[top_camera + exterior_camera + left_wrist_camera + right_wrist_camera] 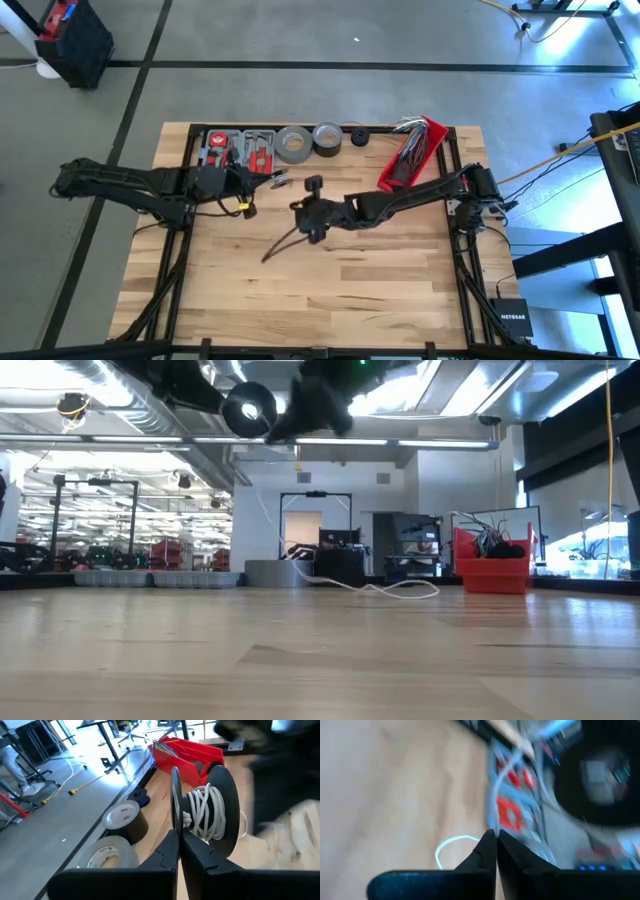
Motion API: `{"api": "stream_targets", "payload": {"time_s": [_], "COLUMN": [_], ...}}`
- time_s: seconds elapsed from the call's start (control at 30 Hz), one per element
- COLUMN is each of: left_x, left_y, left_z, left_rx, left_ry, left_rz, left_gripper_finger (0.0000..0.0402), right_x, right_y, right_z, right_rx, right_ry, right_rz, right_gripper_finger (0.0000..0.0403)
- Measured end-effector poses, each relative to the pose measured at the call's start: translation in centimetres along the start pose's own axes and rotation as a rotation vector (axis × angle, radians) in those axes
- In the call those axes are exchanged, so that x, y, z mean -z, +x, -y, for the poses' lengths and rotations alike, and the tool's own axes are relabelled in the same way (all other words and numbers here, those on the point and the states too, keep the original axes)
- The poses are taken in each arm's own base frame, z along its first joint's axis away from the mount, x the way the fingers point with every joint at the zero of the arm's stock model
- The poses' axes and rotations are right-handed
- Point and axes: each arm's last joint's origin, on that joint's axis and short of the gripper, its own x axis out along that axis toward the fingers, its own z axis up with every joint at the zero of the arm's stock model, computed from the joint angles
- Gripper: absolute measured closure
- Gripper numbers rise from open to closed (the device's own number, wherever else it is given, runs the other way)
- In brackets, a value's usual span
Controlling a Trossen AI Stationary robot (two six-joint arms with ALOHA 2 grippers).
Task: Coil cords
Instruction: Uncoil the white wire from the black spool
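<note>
Left tool [177, 851]: shut, its tips pinched on the rim of a black spool [220, 805] wound with the white cord [205, 815]; the spool is held up off the worktop [380, 280], near its middle.
Right tool [496, 851]: fingers closed on the white cord; it sits over the worktop centre, close beside the spool.
White cord: mostly coiled on the spool; a loose length trails down and lies in a wavy loop [395, 590] on the wood.
Far edge: two tape rolls [296, 143], a red bin [410, 155] of cables, a grey tray of red tools.
</note>
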Motion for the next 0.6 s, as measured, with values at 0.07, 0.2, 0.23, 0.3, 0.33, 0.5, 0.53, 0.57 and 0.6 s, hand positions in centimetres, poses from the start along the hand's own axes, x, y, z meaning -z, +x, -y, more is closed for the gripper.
{"api": "stream_targets", "payload": {"time_s": [0.07, 0.2, 0.23, 0.3, 0.33, 0.5, 0.53, 0.57, 0.6], "left_x": [0.0, 0.0, 0.0, 0.0, 0.1, 0.8, 0.8, 0.8, 0.8], "left_y": [-0.1, -0.2, -0.3, -0.4, -0.4, -0.5, -0.5, -0.4, -0.4], "left_z": [0.2, 0.4, 0.5, 0.7, 0.8, 0.8, 0.8, 0.8, 0.8], "left_rx": [0.009, 0.026, 0.031, 0.041, 0.046, 0.051, 0.05, 0.049, 0.048], "left_ry": [0.007, 0.022, 0.03, 0.039, 0.047, 0.083, 0.083, 0.081, 0.077], "left_rz": [0.002, 0.006, 0.007, 0.002, -0.007, -0.064, -0.065, -0.067, -0.068], "left_gripper_finger": [0.04, 0.04, 0.04, 0.04, 0.04, 0.04, 0.04, 0.04, 0.04], "right_x": [0.9, 2.7, 3.1, 3.2, 3.1, 1.8, 1.6, 1.4, 1.2], "right_y": [0.3, 0.8, 0.8, 0.2, -0.3, -3.4, -3.9, -4.3, -4.8], "right_z": [0.5, 1.5, 1.6, 2.1, 2.4, 3.8, 3.9, 3.9, 3.9], "right_rx": [0.053, 0.126, 0.149, 0.188, 0.206, 0.284, 0.299, 0.32, 0.343], "right_ry": [0.002, 0.031, 0.039, 0.066, 0.079, 0.173, 0.189, 0.202, 0.212], "right_rz": [-0.092, -0.245, -0.28, -0.308, -0.307, -0.245, -0.237, -0.232, -0.227], "right_gripper_finger": [0.0393, 0.0394, 0.0395, 0.0396, 0.0396, 0.0396, 0.0396, 0.0396, 0.0397]}}
